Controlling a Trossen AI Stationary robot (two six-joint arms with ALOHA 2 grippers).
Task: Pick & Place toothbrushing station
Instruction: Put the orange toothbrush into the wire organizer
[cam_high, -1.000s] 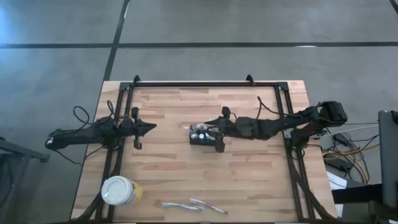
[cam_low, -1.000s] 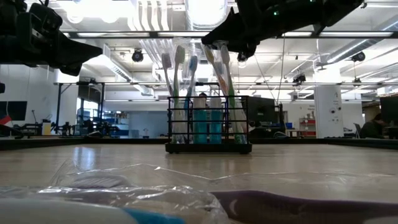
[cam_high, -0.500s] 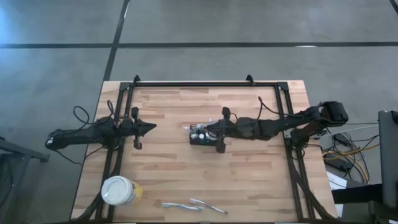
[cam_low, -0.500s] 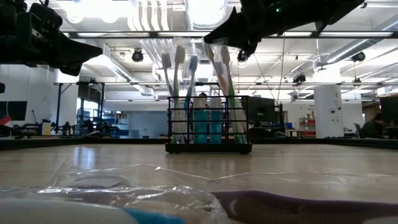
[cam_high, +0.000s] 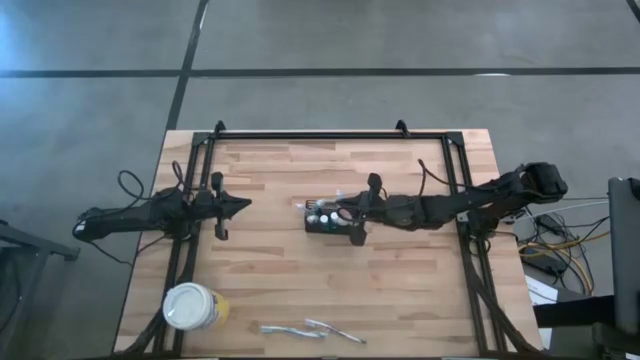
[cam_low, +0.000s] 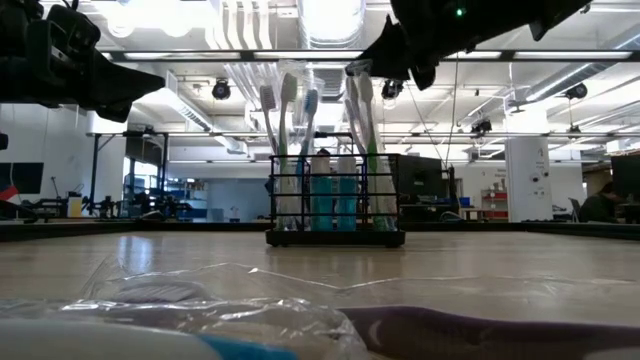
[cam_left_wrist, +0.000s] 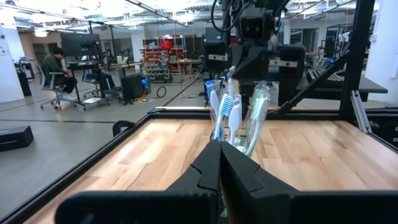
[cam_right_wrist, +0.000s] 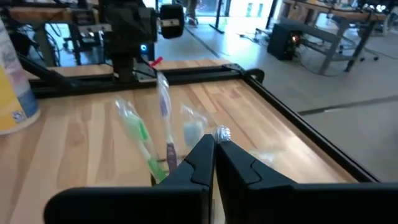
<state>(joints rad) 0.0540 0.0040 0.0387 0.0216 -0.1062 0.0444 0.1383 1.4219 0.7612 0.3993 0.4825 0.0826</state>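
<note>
The toothbrushing station, a small black mesh caddy (cam_high: 325, 221), stands on its base at the table's middle. Several toothbrushes stand upright in it, some in clear wrap (cam_low: 362, 140). The low view shows the caddy (cam_low: 335, 200) from the side, and the left wrist view shows its brushes (cam_left_wrist: 239, 112). My right gripper (cam_high: 352, 216) is shut and hangs just above the caddy's right end, by the brush tops (cam_low: 385, 62). The brushes lie ahead of it in its wrist view (cam_right_wrist: 213, 144). My left gripper (cam_high: 246, 204) is shut and empty, left of the caddy and above the table (cam_left_wrist: 219, 149).
A round white tub with a yellow label (cam_high: 193, 306) stands near the front left corner. Loose wrapped toothbrushes (cam_high: 310, 330) lie at the near edge and fill the front of the low view (cam_low: 220, 300). A black frame (cam_high: 330, 135) runs along the table's far edge and its sides.
My right gripper has drawn back a little toward the table's right edge, staying above the caddy's right end. The wrapped toothbrushes at that end, which leaned left, now stand more upright. The caddy has stayed in place.
</note>
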